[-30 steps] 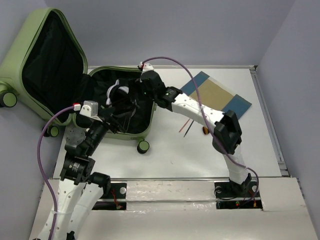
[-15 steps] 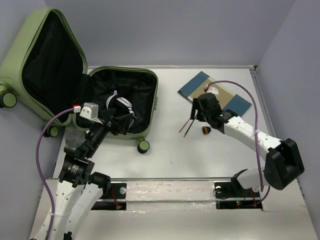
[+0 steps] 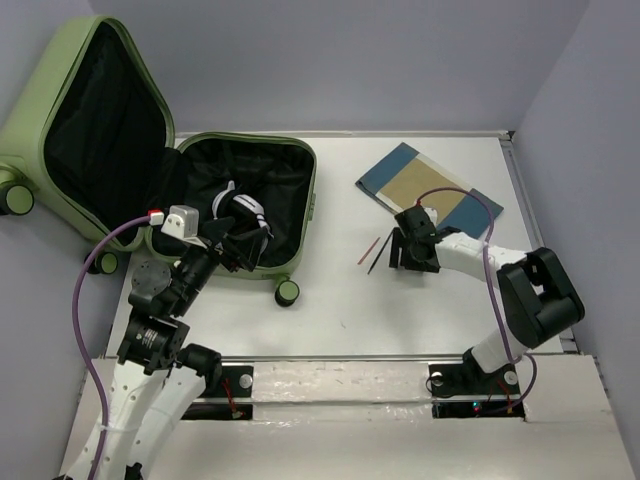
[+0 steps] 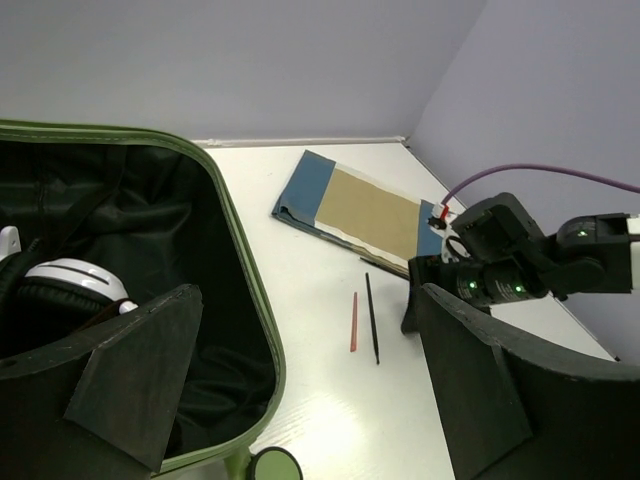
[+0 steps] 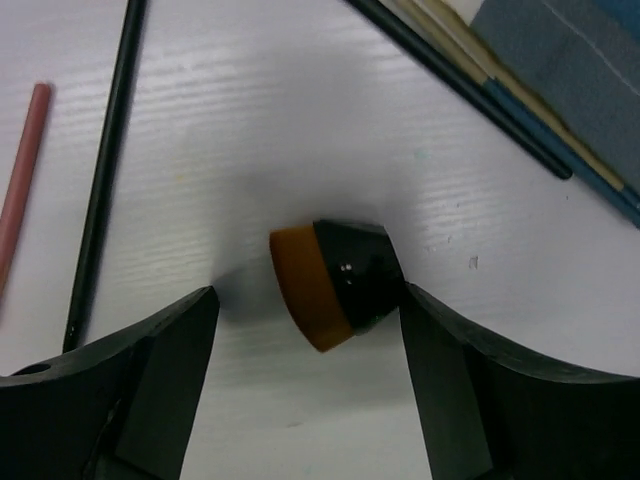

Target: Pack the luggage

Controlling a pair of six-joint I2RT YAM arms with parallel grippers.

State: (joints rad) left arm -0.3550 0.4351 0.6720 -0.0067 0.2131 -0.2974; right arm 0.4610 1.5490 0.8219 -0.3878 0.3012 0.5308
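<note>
right gripper (image 5: 305, 300), jaws wide and empty, straddling a small orange-and-black piece (image 5: 340, 275) on the table (image 3: 330, 300); luggage (image 3: 311, 200) lies open at far left with headphones (image 3: 240, 212) inside, two sticks (image 3: 380, 258) and blue-tan pad (image 3: 430, 185) unpacked.

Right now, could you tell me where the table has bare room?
Free: the table between the luggage and the two sticks, and the whole near strip. Crowded: around the right gripper, small brush and mat.

One overhead, two wrist views.
Overhead sees the whole table (image 3: 340, 310); left wrist looks across it; right wrist sits close above. All share the black stick (image 5: 103, 170).
</note>
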